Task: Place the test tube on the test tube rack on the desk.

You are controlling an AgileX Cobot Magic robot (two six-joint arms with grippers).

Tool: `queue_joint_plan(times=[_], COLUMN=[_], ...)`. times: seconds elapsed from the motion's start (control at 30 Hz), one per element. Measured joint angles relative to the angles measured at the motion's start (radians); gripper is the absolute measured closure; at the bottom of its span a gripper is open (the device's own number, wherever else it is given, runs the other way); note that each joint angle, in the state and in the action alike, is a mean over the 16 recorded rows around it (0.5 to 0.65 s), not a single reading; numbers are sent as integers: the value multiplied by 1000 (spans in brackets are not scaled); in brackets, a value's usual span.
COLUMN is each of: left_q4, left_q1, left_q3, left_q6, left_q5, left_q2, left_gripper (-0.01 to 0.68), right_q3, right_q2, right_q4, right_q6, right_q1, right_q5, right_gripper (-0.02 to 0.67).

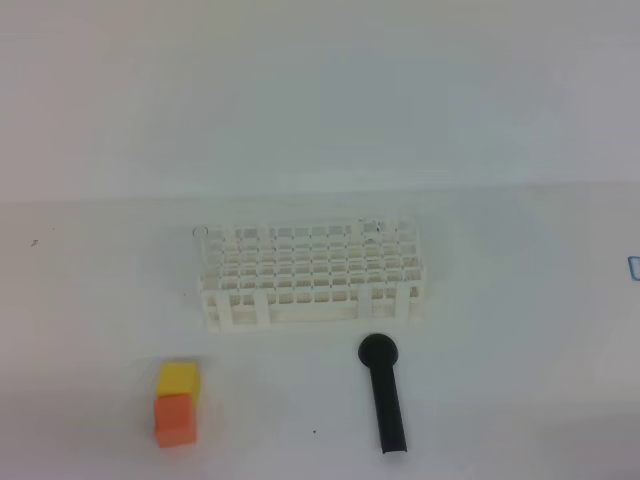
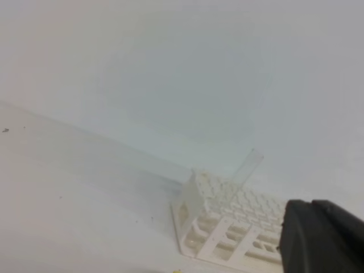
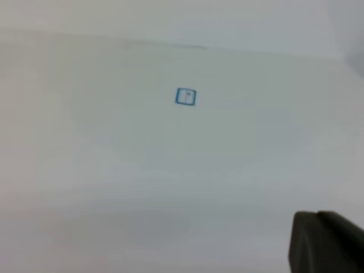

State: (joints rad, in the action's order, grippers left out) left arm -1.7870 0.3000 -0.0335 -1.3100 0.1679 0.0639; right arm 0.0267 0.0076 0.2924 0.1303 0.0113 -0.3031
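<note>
The white test tube rack (image 1: 310,277) stands on the desk (image 1: 100,300) at the middle of the high view. The clear test tube (image 2: 248,166) rises tilted out of the rack's (image 2: 227,222) grid. Its small round rim (image 1: 200,232) shows faintly at the rack's back left corner. Neither gripper appears in the high view. My left gripper (image 2: 310,211) is a dark shape at the lower right of the left wrist view, shut and empty, short of the rack. My right gripper (image 3: 317,219) shows dark at the lower right of the right wrist view, shut, over bare desk.
A thick black stick with a round head (image 1: 384,395) lies in front of the rack's right end. A yellow block (image 1: 178,378) and an orange block (image 1: 175,418) sit together at the front left. A small blue square mark (image 3: 185,96) is on the desk to the right.
</note>
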Motion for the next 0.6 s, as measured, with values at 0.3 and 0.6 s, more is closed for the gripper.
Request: queue_joint_plan(times=[0.3,0.6], left_q4=[0,0], left_q1=[0,0], left_q3=[0,0], left_q6=[0,0], left_q5=[3,3], left_q2=[0,0], left_gripper=[673,673], right_q3=[-3,-3], right_q2=[-19,-19], right_q4=[-12,-14], right_q6=[5,5], right_q1=[-84,-124], right_q5=[-58,-59], right_gripper=[650,650])
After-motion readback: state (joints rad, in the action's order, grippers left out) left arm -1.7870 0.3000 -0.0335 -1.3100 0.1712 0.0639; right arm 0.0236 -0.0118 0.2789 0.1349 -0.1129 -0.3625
